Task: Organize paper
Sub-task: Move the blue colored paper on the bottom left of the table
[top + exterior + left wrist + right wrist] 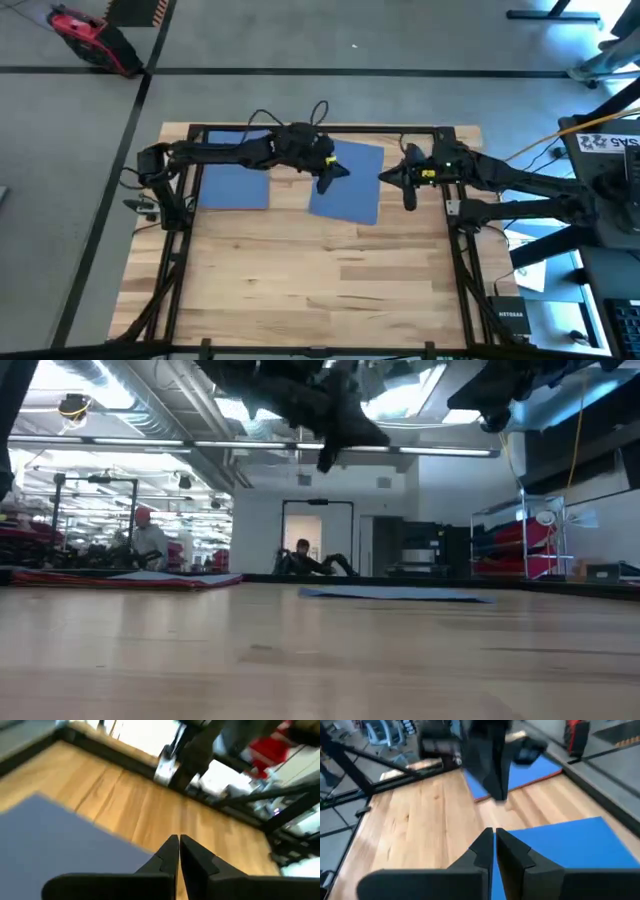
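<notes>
On the left, a stack of papers, blue on top with red beneath, lies flat on the tabletop (320, 280). Next to it, a blue sheet (350, 185) lies crooked. The left gripper (330, 178) hangs over it, pinched closed and empty. The right gripper (392, 178) waits beside it, also closed.

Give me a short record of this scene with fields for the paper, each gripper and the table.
paper: a blue-topped stack with red in it and one blue sheet flat on the far half of the table; left stack lies square to the table edge, right sheet lies skewed; the two are apart
left gripper: over the right sheet's near-left part, raised off the table, fingers closed, empty
right gripper: just beyond the right sheet's right edge, fingers closed, empty
table: pale wood, near half bare of paper
</notes>
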You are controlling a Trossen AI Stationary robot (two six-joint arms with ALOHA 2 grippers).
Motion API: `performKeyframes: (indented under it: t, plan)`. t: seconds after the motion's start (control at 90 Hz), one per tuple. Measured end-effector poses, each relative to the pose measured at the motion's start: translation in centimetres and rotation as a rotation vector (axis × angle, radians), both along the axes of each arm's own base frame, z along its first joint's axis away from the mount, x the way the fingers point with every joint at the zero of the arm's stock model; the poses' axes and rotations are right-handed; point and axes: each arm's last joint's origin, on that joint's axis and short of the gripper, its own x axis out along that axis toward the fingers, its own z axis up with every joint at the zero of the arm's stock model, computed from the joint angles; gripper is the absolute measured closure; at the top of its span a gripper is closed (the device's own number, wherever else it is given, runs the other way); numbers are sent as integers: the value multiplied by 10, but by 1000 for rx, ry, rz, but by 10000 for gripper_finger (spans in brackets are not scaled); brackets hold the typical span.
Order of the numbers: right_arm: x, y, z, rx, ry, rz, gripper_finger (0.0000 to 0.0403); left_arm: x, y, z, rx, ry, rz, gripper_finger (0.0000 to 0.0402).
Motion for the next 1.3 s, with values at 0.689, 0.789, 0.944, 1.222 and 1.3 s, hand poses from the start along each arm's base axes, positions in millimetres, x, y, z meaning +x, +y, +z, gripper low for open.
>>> performKeyframes:
  t: [0.689,0.789,0.944,1.222,1.3]
  plan:
    - [20,-1,-16,-2,78,162,403,-51,-13,-12,-110,-262,106,401]
    - [25,-3,-23,1,123,138,403,-73,-16,-13,-71,-172,136,401]
    - [42,-9,-41,15,213,81,403,-111,-17,-9,-47,-133,170,401]
    - [79,-28,-97,26,435,-174,403,-165,-22,-26,-93,-12,254,401]
    - [88,-33,-111,12,463,-256,403,-173,-25,-29,-86,53,255,401]
